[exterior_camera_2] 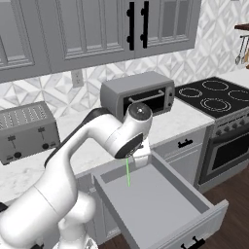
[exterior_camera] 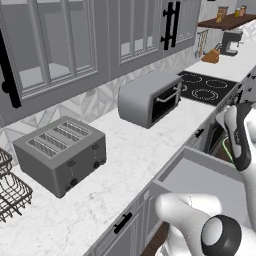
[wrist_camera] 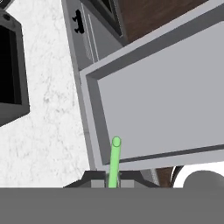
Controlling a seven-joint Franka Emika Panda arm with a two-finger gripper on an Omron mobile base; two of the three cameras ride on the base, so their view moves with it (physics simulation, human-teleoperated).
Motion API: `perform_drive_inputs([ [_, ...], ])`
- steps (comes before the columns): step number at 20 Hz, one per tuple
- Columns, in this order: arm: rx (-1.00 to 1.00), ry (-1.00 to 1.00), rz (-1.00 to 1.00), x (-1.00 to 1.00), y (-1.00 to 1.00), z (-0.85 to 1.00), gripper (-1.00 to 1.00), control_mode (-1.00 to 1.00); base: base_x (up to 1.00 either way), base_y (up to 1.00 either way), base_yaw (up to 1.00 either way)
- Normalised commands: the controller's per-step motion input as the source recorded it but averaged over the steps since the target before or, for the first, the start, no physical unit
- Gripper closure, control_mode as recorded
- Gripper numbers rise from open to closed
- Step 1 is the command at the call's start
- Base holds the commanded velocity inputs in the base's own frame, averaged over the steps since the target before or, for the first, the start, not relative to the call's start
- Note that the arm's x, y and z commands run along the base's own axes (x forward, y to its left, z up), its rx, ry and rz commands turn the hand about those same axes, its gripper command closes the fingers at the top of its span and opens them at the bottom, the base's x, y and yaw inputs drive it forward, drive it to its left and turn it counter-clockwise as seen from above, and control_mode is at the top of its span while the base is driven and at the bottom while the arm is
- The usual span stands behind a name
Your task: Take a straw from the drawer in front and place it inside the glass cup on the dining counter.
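Clamped in the end effector (wrist_camera: 113, 183), the straw (exterior_camera_2: 128, 172) hangs above the open drawer (exterior_camera_2: 160, 204).

Arm: white, bent forward at the elbow, wrist turned down.
Gripper (wrist_camera: 113, 183): jaws clamped tight, pointing downward.

Light-green straw (wrist_camera: 114, 162) showing against plain grey drawer (exterior_camera_2: 160, 204) inside. White grey-veined marble countertop (exterior_camera: 135, 150) carrying grey toaster (exterior_camera: 61, 152) and grey toaster oven (exterior_camera: 150, 96) with dark door. Backsplash (exterior_camera_2: 53, 90) showing grey-white chevron tiling. Black stovetop (exterior_camera_2: 214, 95), black cabinet handles (exterior_camera_2: 136, 24), dark brown wood floor (exterior_camera_2: 238, 194).
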Motion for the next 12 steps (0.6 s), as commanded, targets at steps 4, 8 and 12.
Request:
perform_drive_inputs([
  [4, 0.00, -0.04, 0.00, -0.04, 0.00, 0.00, 1.00, 1.00, -0.20, 0.01, 0.00],
  [8, 0.00, 0.00, 0.00, 0.00, 0.00, 0.00, 1.00, 1.00, -0.56, 0.14, 0.10],
  [12, 0.00, 0.00, 0.00, 0.00, 0.00, 0.00, 1.00, 1.00, -0.70, 0.22, 0.27],
])
